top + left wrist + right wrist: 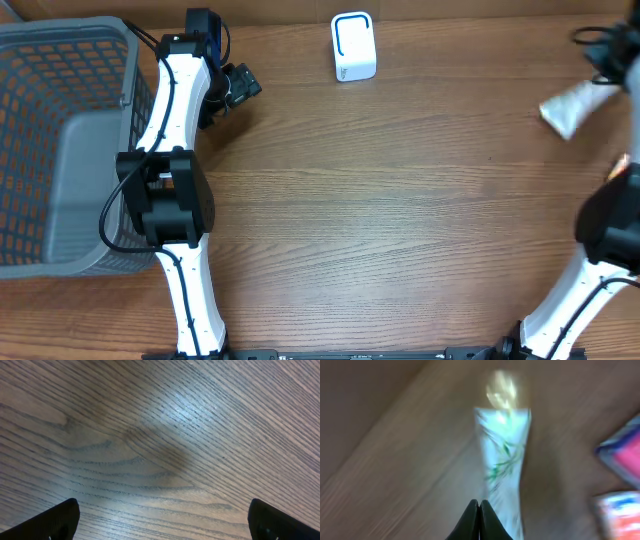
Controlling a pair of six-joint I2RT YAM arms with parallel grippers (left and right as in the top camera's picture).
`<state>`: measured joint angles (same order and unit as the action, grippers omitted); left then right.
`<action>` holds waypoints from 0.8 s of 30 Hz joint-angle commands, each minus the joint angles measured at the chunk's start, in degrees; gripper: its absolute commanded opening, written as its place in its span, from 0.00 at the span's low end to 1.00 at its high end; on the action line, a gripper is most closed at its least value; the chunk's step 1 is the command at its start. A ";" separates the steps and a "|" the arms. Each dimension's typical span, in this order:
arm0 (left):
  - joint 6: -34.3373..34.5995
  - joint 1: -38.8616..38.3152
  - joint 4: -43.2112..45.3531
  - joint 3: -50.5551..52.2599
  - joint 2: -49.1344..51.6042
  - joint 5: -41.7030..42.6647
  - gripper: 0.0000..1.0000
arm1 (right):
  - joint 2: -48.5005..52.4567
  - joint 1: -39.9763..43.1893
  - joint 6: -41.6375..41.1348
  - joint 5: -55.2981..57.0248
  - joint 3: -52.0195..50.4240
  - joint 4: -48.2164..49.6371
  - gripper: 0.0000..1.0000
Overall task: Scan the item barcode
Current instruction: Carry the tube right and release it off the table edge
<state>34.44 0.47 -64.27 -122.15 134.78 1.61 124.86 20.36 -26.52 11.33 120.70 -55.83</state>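
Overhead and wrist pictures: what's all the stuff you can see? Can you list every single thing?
basket: one, grey, table's left edge
scanner: one, white with a blue ring, far middle of the table
packet: one, white with green leaves, pinched in the right arm's jaws
blurry things: two, red and blue, beside the packet in the right wrist view; too blurred to name
table: one, brown wood, under everything
left arm: one, white and black, beside the basket; jaws wide open, empty
right arm: one, white and black, right side; jaws shut on the packet
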 commanded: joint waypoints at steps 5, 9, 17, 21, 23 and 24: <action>0.90 -0.15 0.00 0.17 -1.05 -0.55 1.00 | -3.13 10.10 0.13 1.03 -9.31 -0.15 0.04; 0.90 -0.15 0.02 0.17 -1.05 -0.55 1.00 | -3.13 12.74 1.46 -0.09 -12.79 2.23 0.04; 0.90 -0.15 0.00 0.17 -1.05 -0.55 1.00 | -3.15 12.02 6.97 -19.63 -12.96 3.98 0.10; 0.90 -0.17 0.00 0.17 -1.05 -0.55 1.00 | -3.30 10.23 10.43 -26.43 -12.94 5.53 0.17; 0.90 -0.15 0.02 0.17 -1.05 -0.55 1.00 | -3.30 9.33 11.65 -27.10 -12.96 6.67 0.20; 0.90 -0.15 0.00 0.17 -1.05 -0.55 1.00 | -3.28 8.61 11.89 -26.84 -12.98 7.78 0.20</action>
<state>34.44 0.47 -64.27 -122.15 134.78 1.63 123.70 30.89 -18.20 -10.44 107.92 -49.89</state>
